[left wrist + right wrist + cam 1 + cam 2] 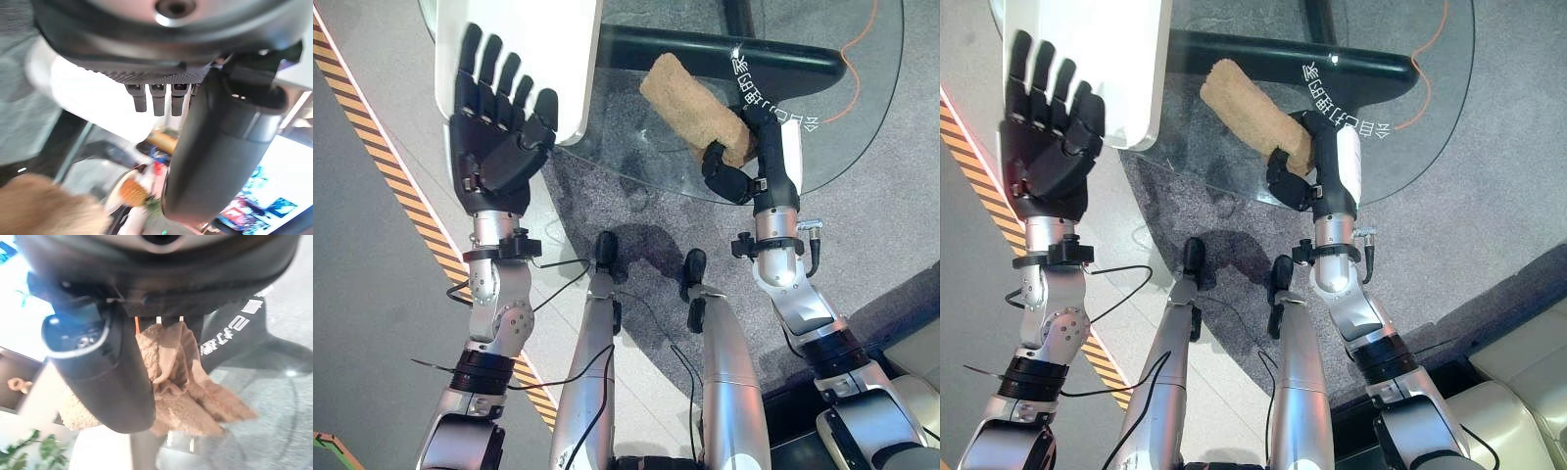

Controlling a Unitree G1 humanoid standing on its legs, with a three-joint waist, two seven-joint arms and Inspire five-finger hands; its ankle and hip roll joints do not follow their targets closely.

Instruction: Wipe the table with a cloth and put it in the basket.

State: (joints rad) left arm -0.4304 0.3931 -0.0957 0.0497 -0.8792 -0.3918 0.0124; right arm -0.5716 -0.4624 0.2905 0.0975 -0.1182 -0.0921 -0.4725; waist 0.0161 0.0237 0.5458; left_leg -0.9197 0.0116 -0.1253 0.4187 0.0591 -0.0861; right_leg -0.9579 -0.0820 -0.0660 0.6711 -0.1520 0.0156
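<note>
right hand (736, 174): curled around near end of tan terry cloth (693, 110) | cloth: held above round glass table (862, 127), right of white basket (570, 59) | left hand (494, 132): fingers straight, empty, over basket's near edge

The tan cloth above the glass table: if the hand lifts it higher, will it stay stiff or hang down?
Probably floppy: the tan cloth bunches into soft folds where the right hand pinches it. It looks fluffy, so likely light. On the smooth glass table it should slide easily.
</note>
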